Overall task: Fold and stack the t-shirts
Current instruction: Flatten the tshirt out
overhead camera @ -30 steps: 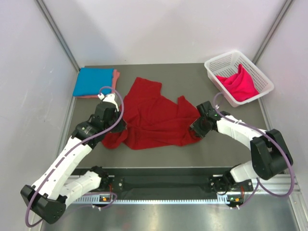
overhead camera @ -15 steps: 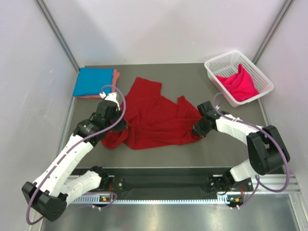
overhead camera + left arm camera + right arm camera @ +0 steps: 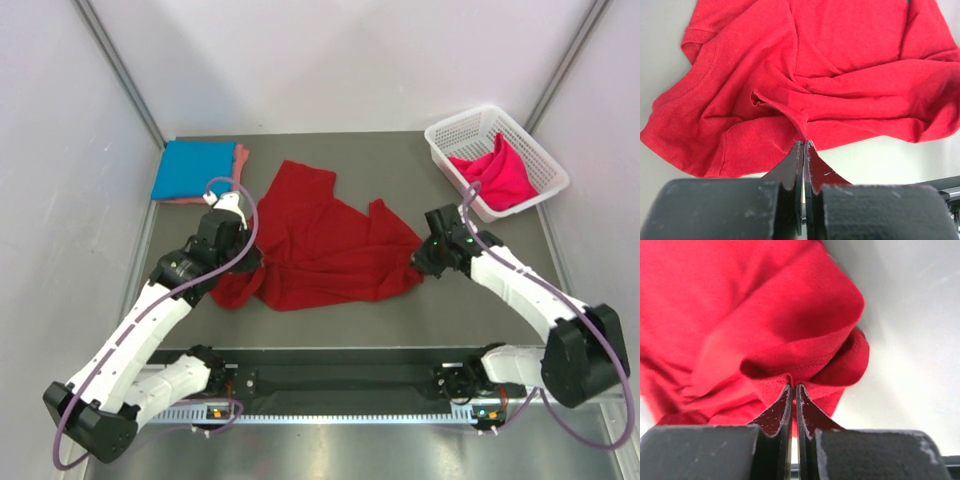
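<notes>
Bright even light, soft shadows, dark red shirt [image 3: 715,300] softly blurred up close

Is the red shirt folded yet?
Not folded: the red shirt lies loose and wrinkled, its edges uneven.

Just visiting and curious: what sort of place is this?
Likely a robot test booth: plain white walls around a grey table, left arm and right arm bolted at its near edge, holding a red shirt.
</notes>
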Action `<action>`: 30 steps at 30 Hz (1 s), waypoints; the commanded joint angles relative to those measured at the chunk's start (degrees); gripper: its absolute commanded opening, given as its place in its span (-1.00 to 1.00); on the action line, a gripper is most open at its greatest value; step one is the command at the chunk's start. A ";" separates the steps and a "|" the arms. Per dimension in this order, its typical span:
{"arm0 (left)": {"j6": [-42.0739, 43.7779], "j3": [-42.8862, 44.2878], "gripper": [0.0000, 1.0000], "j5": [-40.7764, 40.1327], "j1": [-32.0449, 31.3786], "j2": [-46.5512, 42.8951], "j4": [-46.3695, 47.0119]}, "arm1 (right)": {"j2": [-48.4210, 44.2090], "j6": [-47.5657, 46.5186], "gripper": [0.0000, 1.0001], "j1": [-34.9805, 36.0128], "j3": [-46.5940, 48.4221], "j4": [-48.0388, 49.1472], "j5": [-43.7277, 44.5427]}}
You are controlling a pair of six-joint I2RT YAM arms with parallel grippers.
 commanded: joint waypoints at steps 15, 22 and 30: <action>-3.81 7.67 -1.00 -11.82 0.26 -8.91 -2.81 | -13.58 -26.61 -1.00 -5.83 21.26 -16.41 12.98; -1.00 21.56 -1.00 -18.85 0.26 -7.25 -1.76 | -12.35 -22.40 -1.00 -20.24 25.57 -12.65 -9.15; 11.90 34.04 -1.00 -27.98 0.26 -3.47 8.76 | -3.84 -20.55 -1.00 -21.93 34.33 -3.85 -14.27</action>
